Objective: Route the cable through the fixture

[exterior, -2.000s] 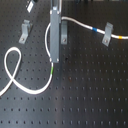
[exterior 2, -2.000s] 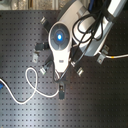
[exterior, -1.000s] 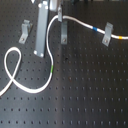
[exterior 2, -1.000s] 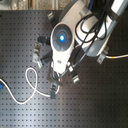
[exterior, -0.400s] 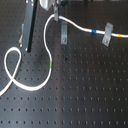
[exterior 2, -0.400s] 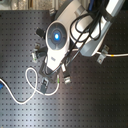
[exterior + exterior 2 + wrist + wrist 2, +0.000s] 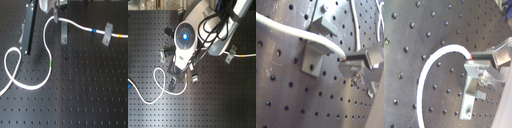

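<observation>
The white cable [image 7: 46, 47] comes in from the first exterior view's right, with a yellow band [image 7: 120, 36], and passes a grey fixture clip [image 7: 106, 34]. It has a blue band [image 7: 95, 31] and passes a second clip [image 7: 63, 35]. It rises to my gripper [image 7: 55, 17], then falls past a green band [image 7: 51, 63] into a loose loop [image 7: 12, 62]. In both wrist views the gripper [image 7: 348, 60] [image 7: 476, 57] is shut on the cable [image 7: 301, 32] [image 7: 431, 70], beside a grey clip [image 7: 312, 57] [image 7: 473, 90]. In the second exterior view the arm's hand [image 7: 184, 37] hides the gripper.
A black perforated board [image 7: 85, 95] carries everything. A long dark bar [image 7: 27, 30] hangs from the arm at the first exterior view's left. In the second exterior view small clips [image 7: 192, 77] [image 7: 230, 54] stand around the arm and the cable loop [image 7: 158, 85] lies at its left.
The gripper has moved only slightly, keeping the held cable near the middle clip. The cable now arcs up beside that clip. The loose loop has stayed in place.
</observation>
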You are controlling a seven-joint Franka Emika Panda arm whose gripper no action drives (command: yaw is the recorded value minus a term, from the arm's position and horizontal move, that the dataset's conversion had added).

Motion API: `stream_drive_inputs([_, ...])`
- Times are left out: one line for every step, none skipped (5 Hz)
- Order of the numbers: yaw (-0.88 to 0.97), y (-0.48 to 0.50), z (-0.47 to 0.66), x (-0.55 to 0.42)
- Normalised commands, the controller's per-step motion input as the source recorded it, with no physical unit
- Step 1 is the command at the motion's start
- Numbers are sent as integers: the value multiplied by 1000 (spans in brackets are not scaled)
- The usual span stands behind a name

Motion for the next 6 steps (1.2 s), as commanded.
stream_drive_inputs([251, 170, 173, -54])
stream_drive_inputs([231, 201, 387, -8])
stream_drive_inputs([166, 290, 386, 112])
stream_drive_inputs([154, 352, 288, 232])
stream_drive_inputs([209, 249, 255, 209])
stream_drive_inputs([0, -11, 0, -10])
